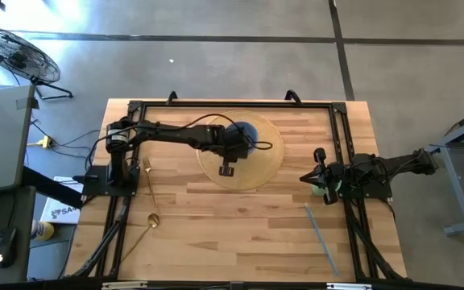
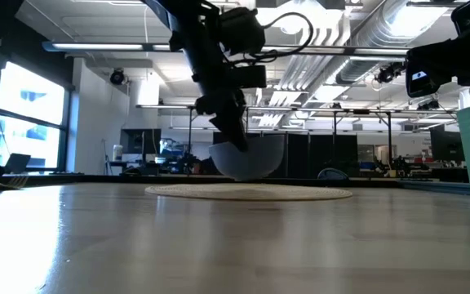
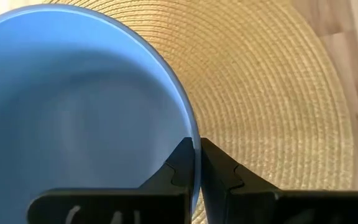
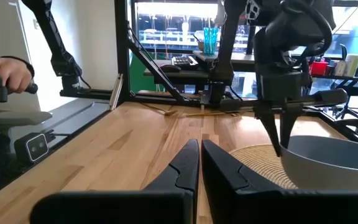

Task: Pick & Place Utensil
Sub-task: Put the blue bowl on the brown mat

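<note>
Wooden tabletop (image 1: pixel 240 225): left end effector (image 1: pixel 227 170), pressed together, pinches the blue bowl (image 1: pixel 246 130) rim over the round mat (image 1: pixel 268 165). Fork (image 1: pixel 147 175) and gold spoon (image 1: pixel 144 229) lie well to its side. Right end effector (image 1: pixel 306 178) rests closed.

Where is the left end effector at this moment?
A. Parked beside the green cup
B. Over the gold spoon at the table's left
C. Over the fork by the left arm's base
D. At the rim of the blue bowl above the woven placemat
D. The left end effector is shut on the rim of the blue bowl, which is held just above the woven placemat.
</note>
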